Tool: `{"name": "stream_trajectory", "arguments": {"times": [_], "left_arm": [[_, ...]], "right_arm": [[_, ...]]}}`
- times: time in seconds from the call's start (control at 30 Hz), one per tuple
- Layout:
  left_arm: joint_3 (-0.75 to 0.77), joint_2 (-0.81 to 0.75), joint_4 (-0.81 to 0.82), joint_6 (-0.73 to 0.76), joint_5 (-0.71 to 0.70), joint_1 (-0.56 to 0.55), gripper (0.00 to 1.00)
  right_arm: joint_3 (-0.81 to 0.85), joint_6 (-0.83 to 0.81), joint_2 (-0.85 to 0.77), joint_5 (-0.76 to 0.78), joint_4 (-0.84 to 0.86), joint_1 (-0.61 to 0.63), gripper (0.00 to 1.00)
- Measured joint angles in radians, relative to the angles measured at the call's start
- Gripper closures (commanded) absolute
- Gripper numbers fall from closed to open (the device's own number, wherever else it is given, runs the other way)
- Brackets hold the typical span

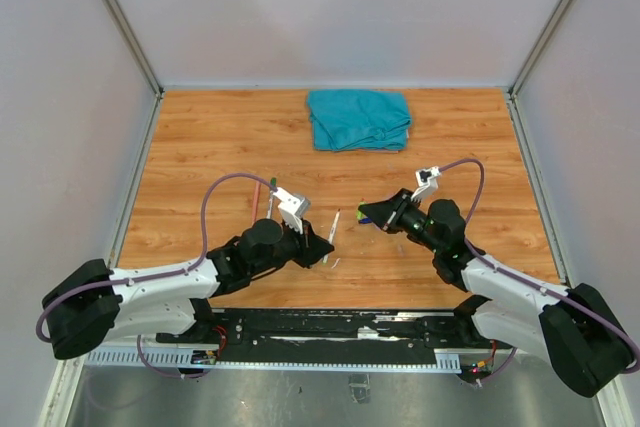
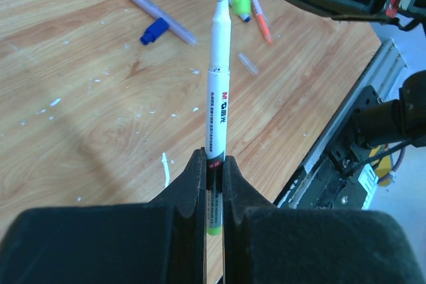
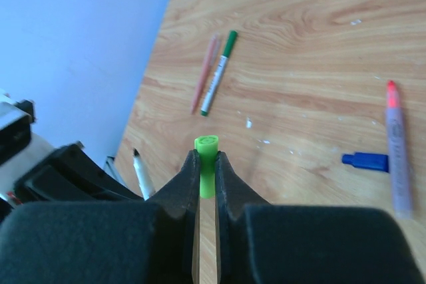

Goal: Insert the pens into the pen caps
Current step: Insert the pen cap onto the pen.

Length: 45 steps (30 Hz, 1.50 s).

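Left end effector (image 2: 213,161): pinching a white pen (image 2: 219,84) low on the barrel, black tip pointing away from the wrist. Right end effector (image 3: 206,159): pressed onto a lime-green cap (image 3: 206,167), round end facing outward.

Top view: I see both arms meeting over the near middle of the counter (image 1: 200,137), with the pen and cap close but apart. The cap is only a green speck here. A folded teal cloth (image 1: 360,119) at the far edge shows in this view alone.

Left wrist view: there is printed lettering on the barrel, and a pale green butt end below the fingers. The cap hangs just past the tip and to its right, not on it. Lying loose on the counter are a pale red-tipped pen (image 2: 152,8), a blue cap (image 2: 154,31) just beside it and a clear cap (image 2: 247,63).

Right wrist view: the black tip pokes in at lower left. A green-capped pen (image 3: 219,74) and a reddish pen (image 3: 205,74) lie side by side near the wall, outside the left wrist view.
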Motion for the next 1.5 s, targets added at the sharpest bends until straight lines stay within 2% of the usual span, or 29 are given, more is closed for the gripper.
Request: {"name": "stream_trajectory", "arguments": {"times": [0.23,0.7,1.0,1.5], "left_arm": [[0.0,0.016,0.058,0.048,-0.011,-0.043,0.99],[0.0,0.033,0.065,0.074,-0.011,-0.057,1.0],[0.0,0.033,0.065,0.075,-0.011,-0.058,1.0],[0.0,0.033,0.065,0.074,-0.015,-0.058,1.0]], "right_arm": [[-0.006,0.075,-0.002,0.036,0.153,0.011,0.99],[-0.005,0.117,0.047,0.0,0.304,0.018,0.99],[-0.004,0.135,0.129,-0.061,0.371,0.04,0.99],[-0.003,0.137,0.138,-0.089,0.398,0.061,0.99]]}}
